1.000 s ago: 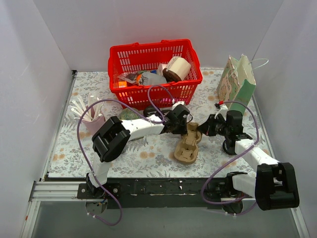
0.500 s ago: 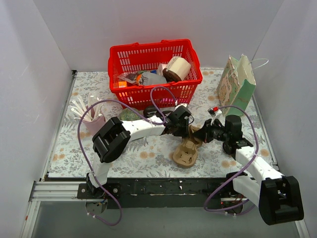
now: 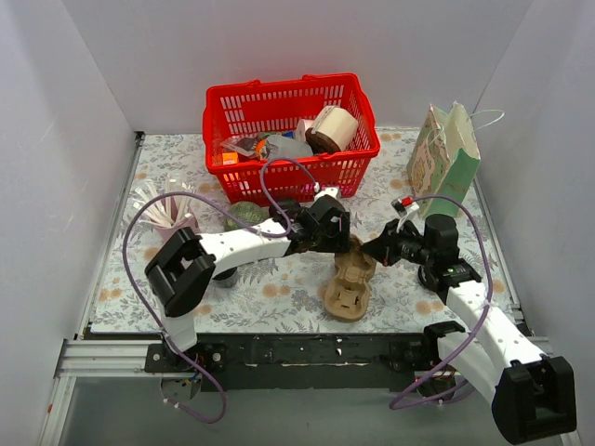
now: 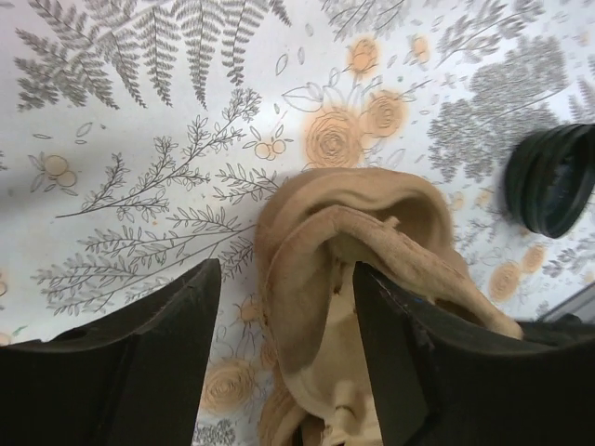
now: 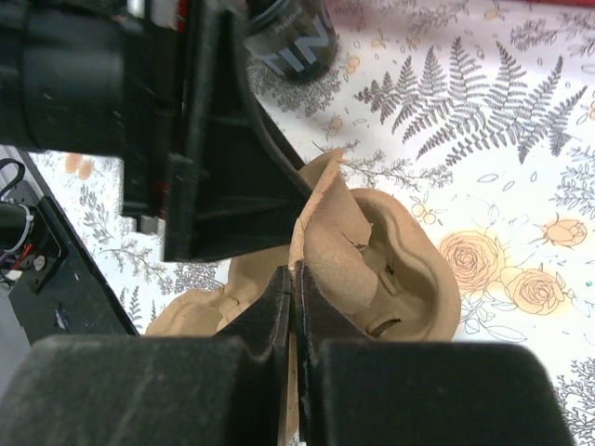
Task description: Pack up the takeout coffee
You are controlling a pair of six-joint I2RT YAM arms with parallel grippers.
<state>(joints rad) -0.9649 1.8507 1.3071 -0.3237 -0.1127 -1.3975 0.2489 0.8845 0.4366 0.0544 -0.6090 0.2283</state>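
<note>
Brown moulded-pulp cup carrier (image 3: 349, 279) sits mid-table on the floral tablecloth (image 3: 279, 288), in front of the red plastic basket (image 3: 288, 130) and well apart from the green paper gift bag (image 3: 446, 149) at the far right; its long axis runs roughly near-to-far in the top view, with the far end tipped a bit toward the right arm.

That far end is where both arms meet. The right gripper (image 3: 376, 249) comes in from the right with its jaws pressed together on a thin upright flap of the pulp wall; the right wrist view shows the pinch clearly (image 5: 294, 279). The left gripper (image 3: 342, 242) hangs right over the same end with its jaws spread; from its wrist camera the carrier (image 4: 372, 260) lies between the fingers (image 4: 139, 372), closer to one finger than the other, and it's hard to say whether it touches either.

So the left arm looks free while the right one has the hold; whatever comes next probably depends on the right arm.
</note>
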